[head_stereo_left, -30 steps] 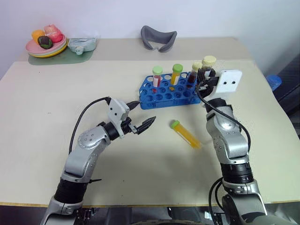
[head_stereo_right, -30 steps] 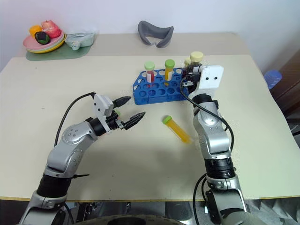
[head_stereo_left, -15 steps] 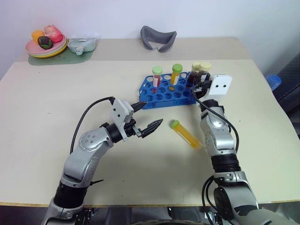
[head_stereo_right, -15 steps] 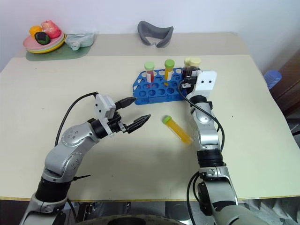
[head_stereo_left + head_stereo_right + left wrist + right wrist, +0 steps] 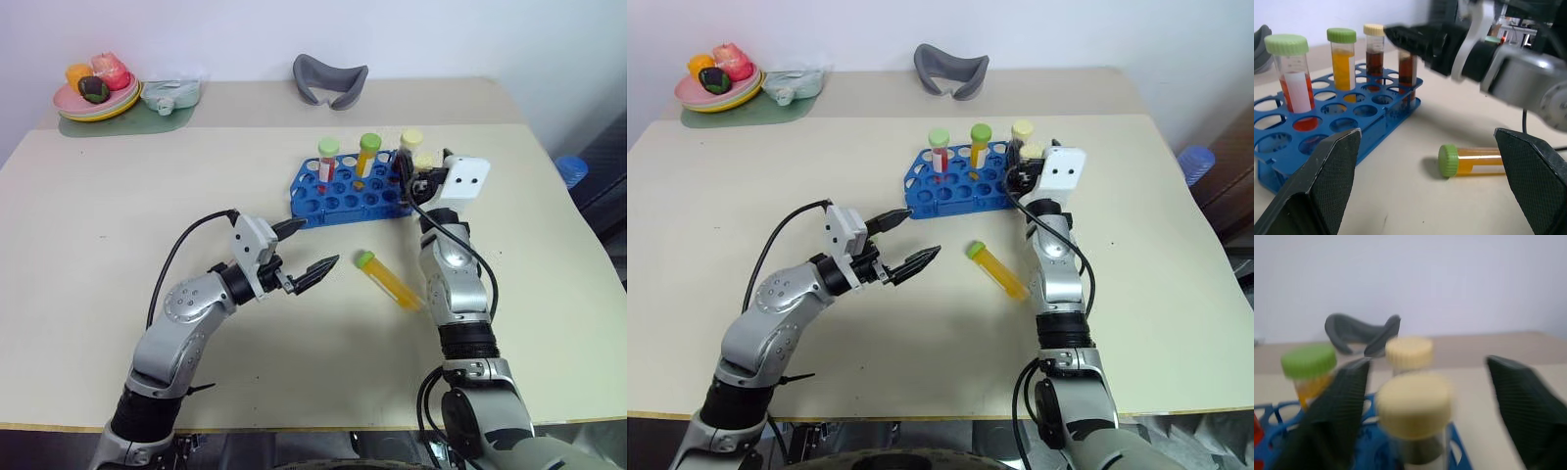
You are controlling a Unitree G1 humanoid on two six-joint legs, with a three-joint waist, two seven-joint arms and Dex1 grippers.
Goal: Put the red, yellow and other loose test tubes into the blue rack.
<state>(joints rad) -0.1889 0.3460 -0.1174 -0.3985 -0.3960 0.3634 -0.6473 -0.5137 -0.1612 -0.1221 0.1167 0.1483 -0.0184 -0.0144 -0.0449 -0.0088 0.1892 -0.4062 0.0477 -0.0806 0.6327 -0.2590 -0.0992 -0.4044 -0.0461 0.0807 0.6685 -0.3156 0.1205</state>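
Blue rack (image 5: 345,191) holds four tubes upright: red (image 5: 327,163), yellow-orange (image 5: 367,155), two dark brown w/ pale caps; the nearer brown tube (image 5: 1407,66) stands between the spread fingers of the right gripper (image 5: 1420,416), not clamped. One yellow tube (image 5: 388,279) lies loose on table (image 5: 98,215), between both arms, just ahead of the wide-open, empty left gripper (image 5: 302,249). Judgement: one tube left, path clear; fruit plate (image 5: 96,86) and grey item (image 5: 331,76) well beyond both hands.

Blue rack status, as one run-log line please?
blue rack: four tubes upright | right gripper: open around brown tube | yellow-orange tube: lying loose on table | left gripper: open, empty
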